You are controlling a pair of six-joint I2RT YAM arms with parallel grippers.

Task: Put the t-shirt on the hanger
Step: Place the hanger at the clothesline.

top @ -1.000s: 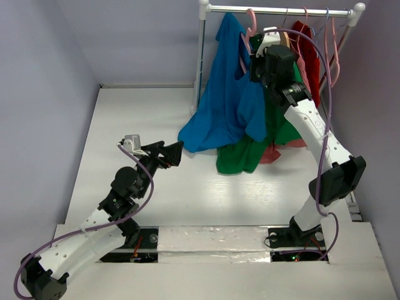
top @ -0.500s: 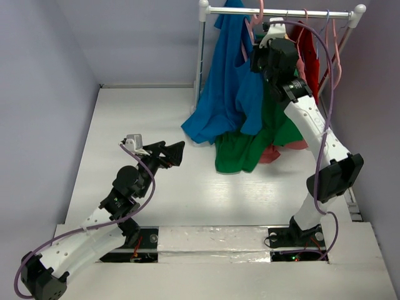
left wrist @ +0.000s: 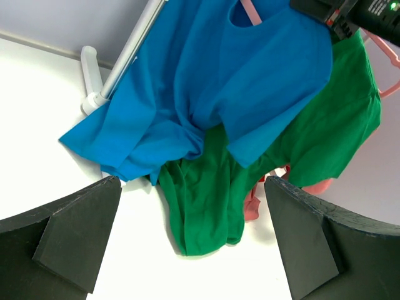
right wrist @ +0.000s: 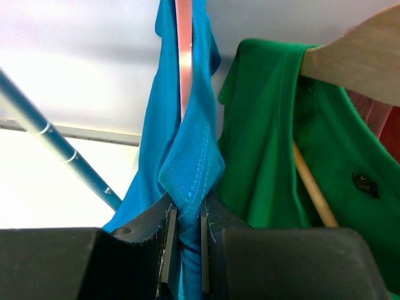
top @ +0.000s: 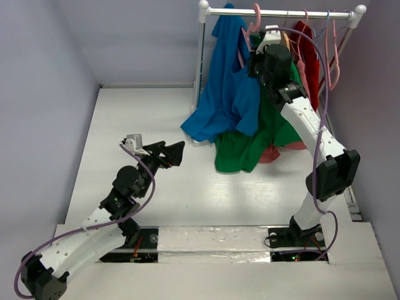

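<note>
Blue t-shirt (right wrist: 189,159) edge — in right gripper (right wrist: 186,220)

Bright blue t-shirt (top: 226,94) hanging bunched on thin pink hanger (top: 255,15), hook up at rail (top: 281,11); hem pooled on table (top: 144,112).

Rack post (top: 200,56) and green shirt (top: 247,153) closely flank the t-shirt (top: 225,94)

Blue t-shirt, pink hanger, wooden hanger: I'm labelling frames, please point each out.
blue t-shirt (left wrist: 250,69), left wrist view, chest panel.
pink hanger (right wrist: 184,37), right wrist view, strip inside the blue collar.
wooden hanger (right wrist: 359,62), right wrist view, broad shoulder end.
</note>
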